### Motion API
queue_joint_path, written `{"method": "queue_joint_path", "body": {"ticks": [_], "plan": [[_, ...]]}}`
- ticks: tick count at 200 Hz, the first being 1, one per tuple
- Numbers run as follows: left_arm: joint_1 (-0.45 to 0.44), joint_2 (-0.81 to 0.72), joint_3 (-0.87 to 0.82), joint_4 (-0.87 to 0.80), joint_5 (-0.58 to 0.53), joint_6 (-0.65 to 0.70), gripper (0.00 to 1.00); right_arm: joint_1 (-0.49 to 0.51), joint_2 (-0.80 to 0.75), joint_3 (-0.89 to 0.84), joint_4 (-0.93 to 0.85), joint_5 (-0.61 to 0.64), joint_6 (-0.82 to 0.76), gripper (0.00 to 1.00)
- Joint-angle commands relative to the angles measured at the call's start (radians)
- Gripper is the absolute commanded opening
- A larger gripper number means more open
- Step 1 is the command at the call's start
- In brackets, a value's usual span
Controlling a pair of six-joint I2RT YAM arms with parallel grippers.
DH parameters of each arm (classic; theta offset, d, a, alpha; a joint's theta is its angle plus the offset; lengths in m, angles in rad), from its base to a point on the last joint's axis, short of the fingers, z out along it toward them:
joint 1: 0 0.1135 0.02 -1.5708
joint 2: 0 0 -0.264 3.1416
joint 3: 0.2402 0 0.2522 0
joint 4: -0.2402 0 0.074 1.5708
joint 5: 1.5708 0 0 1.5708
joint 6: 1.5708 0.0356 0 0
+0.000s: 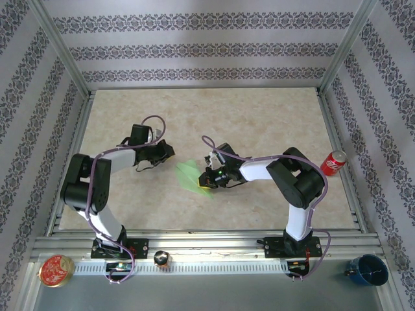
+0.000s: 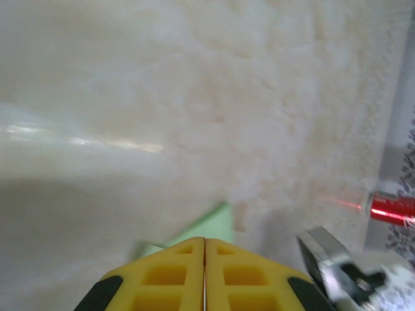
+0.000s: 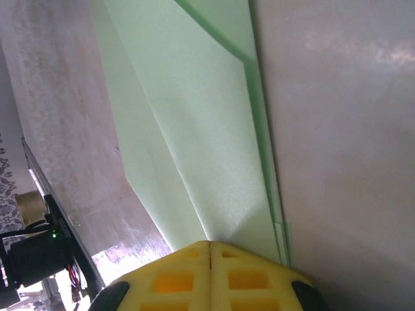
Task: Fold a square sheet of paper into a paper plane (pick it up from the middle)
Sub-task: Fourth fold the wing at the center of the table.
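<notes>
Setting: beige marbled table (image 1: 259, 123) inside an aluminium frame; the walls are papered in grey patterned stripes.
Round tin (image 1: 56, 270): one, red and gold, on the near ledge at far left; lid print too small to read.
Left arm (image 1: 97, 175): one, black and white, reaching toward mid-table.
Left gripper (image 2: 205, 240): yellow fingers pressed together with nothing between them, tips just short of a corner of the paper.
Small round object (image 1: 161, 259): one, dark with gold, on the near rail between the arm bases; cannot tell what it is.
Green paper (image 3: 194, 129): one piece, pale green and unmarked, folded into overlapping layers with long creases, lying mid-table between the two grippers.
Right gripper (image 3: 209, 243): yellow fingers pressed together, pinching the paper's end where the creases meet.
Right arm (image 1: 292, 175): one, black and white, bent leftward.
Drink can (image 1: 334, 162): one, red, at the table's right edge; markings too small to read.
Cup (image 1: 367, 270): one, blue, on the near ledge at far right.
</notes>
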Motion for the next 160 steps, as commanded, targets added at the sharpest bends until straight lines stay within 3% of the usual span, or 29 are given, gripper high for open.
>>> {"method": "queue_joint_path", "body": {"ticks": [1,27,56,108,160], "plan": [[-0.083,-0.042,0.021,-0.043,-0.007,-0.004,0.09,0.011,0.012,0.008,-0.079,0.042,0.017,0.00],[-0.174,-0.042,-0.031,0.071,-0.033,-0.114,0.08,0.018,-0.002,0.023,-0.052,-0.015,0.011,0.02],[-0.241,-0.018,-0.070,0.154,-0.088,-0.186,0.08,0.022,-0.051,0.025,-0.064,0.007,0.002,0.04],[-0.246,0.028,-0.053,0.078,-0.127,-0.149,0.08,0.016,-0.241,-0.127,-0.076,0.082,0.024,0.12],[-0.244,0.078,-0.047,0.068,-0.130,-0.129,0.08,0.003,-0.359,-0.255,-0.053,0.147,0.184,0.15]]}}
